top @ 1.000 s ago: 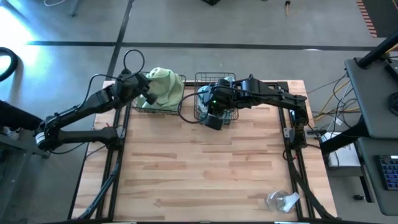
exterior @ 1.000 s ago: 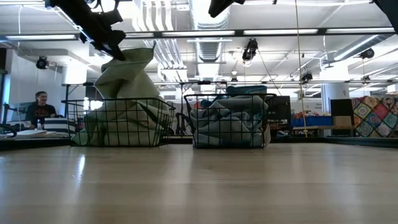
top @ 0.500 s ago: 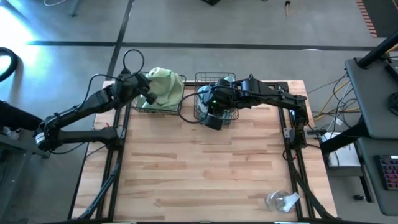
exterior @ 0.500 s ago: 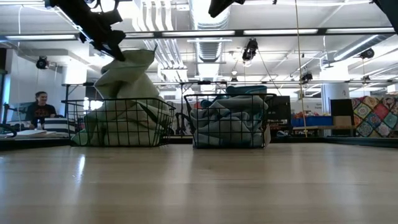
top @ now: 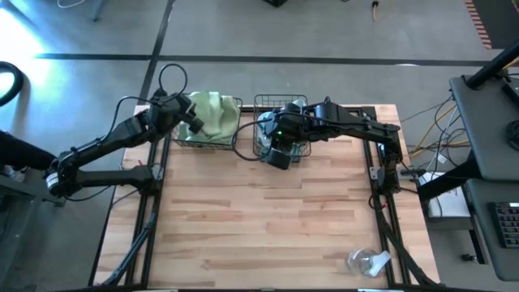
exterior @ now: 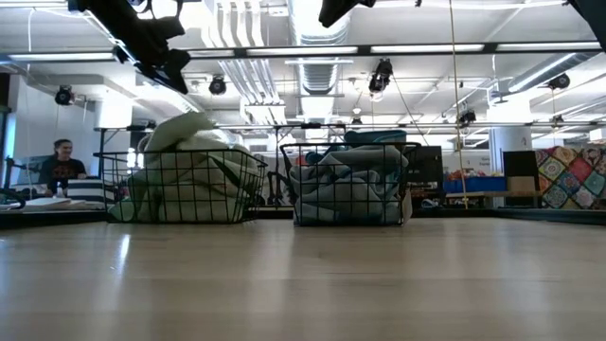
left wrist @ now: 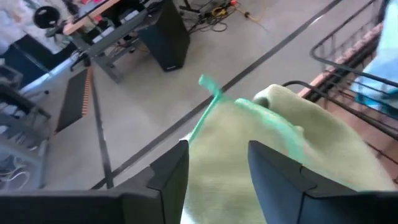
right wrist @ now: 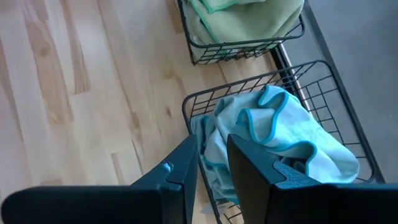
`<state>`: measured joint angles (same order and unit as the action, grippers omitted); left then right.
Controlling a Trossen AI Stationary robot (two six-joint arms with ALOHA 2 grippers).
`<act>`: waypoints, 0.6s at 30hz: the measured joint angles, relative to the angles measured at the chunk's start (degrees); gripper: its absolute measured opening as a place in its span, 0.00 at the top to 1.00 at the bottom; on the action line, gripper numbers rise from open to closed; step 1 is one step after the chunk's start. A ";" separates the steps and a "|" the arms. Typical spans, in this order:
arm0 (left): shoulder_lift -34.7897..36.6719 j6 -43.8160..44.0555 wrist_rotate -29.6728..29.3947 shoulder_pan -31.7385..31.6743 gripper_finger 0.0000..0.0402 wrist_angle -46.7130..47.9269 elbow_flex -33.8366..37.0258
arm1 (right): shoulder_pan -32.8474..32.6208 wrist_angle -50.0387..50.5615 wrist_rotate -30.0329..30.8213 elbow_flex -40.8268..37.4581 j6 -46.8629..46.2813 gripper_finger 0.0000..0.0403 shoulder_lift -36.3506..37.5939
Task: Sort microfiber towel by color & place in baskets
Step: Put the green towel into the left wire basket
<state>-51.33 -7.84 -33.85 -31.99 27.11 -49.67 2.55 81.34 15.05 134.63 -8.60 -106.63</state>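
Two black wire baskets stand side by side at the table's far edge. The left basket [exterior: 241, 189] holds light green microfiber towels [top: 215, 113], heaped above its rim. The right basket [right wrist: 205, 99] holds pale blue towels [right wrist: 280, 134]. My left gripper [left wrist: 217, 168] hangs open above the green heap's left side, with the towel [left wrist: 311, 155] loose below its fingers. My right gripper [right wrist: 211, 168] hovers above the near side of the right basket, its fingers a little apart with nothing between them.
A clear plastic item [top: 369, 261] lies near the table's front right corner. The bare wood [top: 259, 219] in front of the baskets is free room. A person [exterior: 62, 161] sits in the room beyond the table's far left.
My left gripper has let go of the green towel it held up by its peak. The towel has fallen and slumped into the left basket, where its tall point is now a low heap. My right gripper has kept still.
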 joint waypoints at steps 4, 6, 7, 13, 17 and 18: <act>0.01 1.79 -2.90 -0.01 0.61 -0.02 0.00 | -0.01 0.20 0.02 0.00 -0.57 0.80 0.00; 0.16 3.43 -2.85 -0.02 0.60 0.00 0.00 | -0.01 0.21 0.02 0.00 -0.57 0.80 0.00; 0.35 4.03 -2.61 -0.02 0.60 -0.02 0.00 | 0.00 0.20 0.02 0.00 -0.57 0.80 0.00; 1.07 5.41 4.56 0.42 0.60 0.51 -2.88 | -0.04 0.20 0.02 0.00 -0.57 0.80 0.00; 1.40 5.55 7.26 0.73 0.60 2.39 -7.73 | -0.04 0.20 0.04 0.00 -0.20 0.80 0.15; 1.43 5.54 7.40 0.99 0.60 3.38 -9.20 | -0.04 0.22 0.02 0.00 0.26 0.80 0.30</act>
<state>-49.90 -2.29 -26.45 -30.99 30.49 -58.87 2.50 81.56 15.07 134.63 -8.34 -106.33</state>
